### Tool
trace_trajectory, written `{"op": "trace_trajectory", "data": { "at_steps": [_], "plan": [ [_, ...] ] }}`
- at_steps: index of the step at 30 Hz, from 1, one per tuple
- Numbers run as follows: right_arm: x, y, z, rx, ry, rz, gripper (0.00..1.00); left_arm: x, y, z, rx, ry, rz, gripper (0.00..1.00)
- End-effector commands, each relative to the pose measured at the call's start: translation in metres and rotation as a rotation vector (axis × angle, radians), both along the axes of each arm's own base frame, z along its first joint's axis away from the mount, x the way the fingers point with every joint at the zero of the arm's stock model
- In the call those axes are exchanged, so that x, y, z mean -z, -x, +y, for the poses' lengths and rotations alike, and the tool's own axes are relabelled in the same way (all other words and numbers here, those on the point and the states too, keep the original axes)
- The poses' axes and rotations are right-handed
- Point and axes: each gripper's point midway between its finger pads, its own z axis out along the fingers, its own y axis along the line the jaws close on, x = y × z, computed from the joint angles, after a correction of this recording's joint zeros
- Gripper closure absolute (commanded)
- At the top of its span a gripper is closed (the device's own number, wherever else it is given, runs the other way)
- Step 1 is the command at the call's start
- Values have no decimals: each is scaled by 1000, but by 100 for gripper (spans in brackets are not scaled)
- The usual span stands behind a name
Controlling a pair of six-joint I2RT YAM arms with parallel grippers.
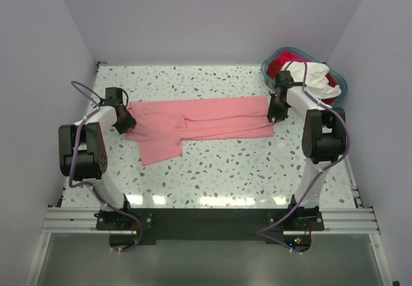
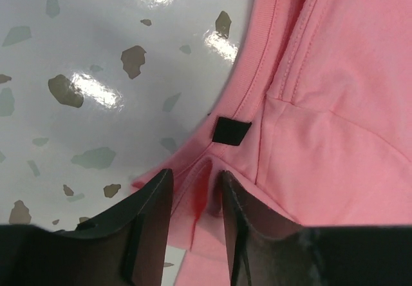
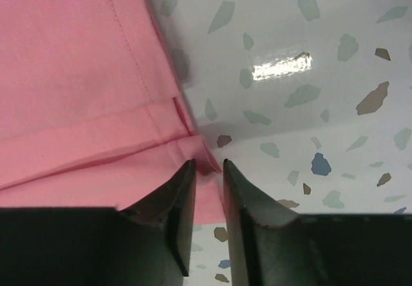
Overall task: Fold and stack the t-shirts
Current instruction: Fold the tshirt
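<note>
The salmon-pink t-shirt (image 1: 199, 122) is laid flat on the surface (image 1: 244, 170), folded into a long band just left of the teal basket (image 1: 268, 67); the white t-shirt (image 1: 318, 76) and the red t-shirt (image 1: 280, 60) are heaped inside that basket. The right pincer (image 3: 208, 162) is set at the band's corner nearest the basket, its jaws narrowly parted, with cloth at the tips but apparently not pinched. The left pincer (image 2: 197, 173) is at the collar end farthest from the basket, beside the dark neck tag (image 2: 231, 131), jaws slightly apart over a ridge of cloth. The step in hand is judged to be letting go; both pincers are best raised straight up so that the fold is not dragged, before the left one grips the sleeve still sticking out at the front left, to fold it in.
</note>
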Motion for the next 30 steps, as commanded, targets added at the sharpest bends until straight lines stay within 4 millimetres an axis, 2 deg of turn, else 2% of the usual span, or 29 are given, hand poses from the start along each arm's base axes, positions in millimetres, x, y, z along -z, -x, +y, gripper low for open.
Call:
{"op": "trace_trajectory", "data": {
  "at_steps": [1, 2, 4, 5, 6, 7, 8, 11, 12, 13, 15, 19, 22, 25, 27, 30],
  "plan": [
    [-22, -11, 2, 4, -25, -83, 70, -21, -13, 7, -26, -10, -93, 58],
    [-26, -10, 3, 5, -31, -92, 66, -30, -14, 6, -25, -13, -115, 51],
    [-40, -5, 5, 3, -46, -117, 55, -36, -9, 6, -20, -28, -124, 44],
    [-43, -3, 6, 0, -54, -124, 51, -48, -9, 3, -7, -40, -151, 37],
    [-53, -1, 7, -4, -60, -147, 44, -52, -6, 1, 2, -52, -157, 33],
    [-51, 5, 9, -8, -70, -139, 41, -51, 3, 1, 9, -76, -138, 30],
    [-53, 9, 9, -12, -73, -141, 39, -60, 6, -5, 30, -90, -156, 28],
    [-60, 24, 9, -18, -77, -162, 33, -61, 29, -17, 69, -125, -138, 26],
    [-63, 27, 10, -23, -78, -174, 32, -61, 36, -17, 70, -131, -132, 26],
    [-66, 35, 11, -31, -80, -186, 31, -52, 50, -26, 105, -136, -99, 26],
    [-69, 41, 16, -48, -98, -207, 30, -53, 63, -42, 161, -137, -102, 26],
    [-63, 59, 24, -73, -108, -188, 28, -31, 100, -70, 267, -120, -17, 29],
    [-59, 67, 33, -93, -134, -184, 28, -18, 118, -93, 341, -100, 15, 32],
    [-54, 71, 39, -110, -146, -176, 28, -7, 127, -106, 372, -87, 43, 39],
    [-49, 75, 43, -119, -155, -162, 28, 0, 130, -108, 376, -95, 67, 45],
    [-44, 79, 46, -131, -167, -146, 28, 5, 129, -108, 367, -113, 75, 48]
  ]
}}
